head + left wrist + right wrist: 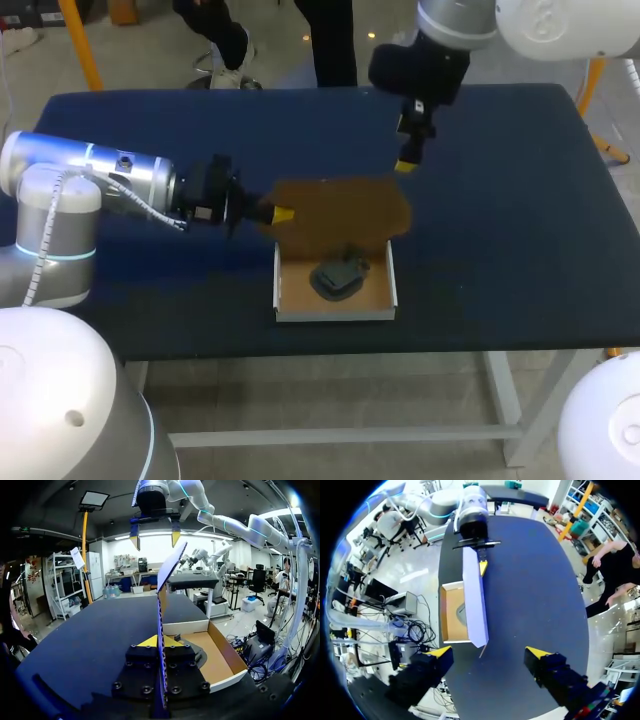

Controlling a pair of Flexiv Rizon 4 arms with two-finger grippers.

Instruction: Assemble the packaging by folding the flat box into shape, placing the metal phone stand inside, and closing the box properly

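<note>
A white cardboard box (335, 300) with a brown inside sits open near the table's front edge, and the dark metal phone stand (338, 277) lies in it. Its brown lid (340, 210) is raised behind the tray. My left gripper (283, 213) is shut on the lid's left edge; in the left wrist view the lid (161, 610) runs edge-on between the yellow tips (161, 641). My right gripper (408, 160) hangs open just beyond the lid's far right corner, touching nothing. From the right wrist, the lid (475, 600) lies ahead of the open gripper (489, 652), half hiding the stand (461, 614).
The dark blue table (500, 200) stretches wide to the right of the box and behind it. The box's front wall is close to the table's near edge. My left arm (110, 185) lies low across the table's left part.
</note>
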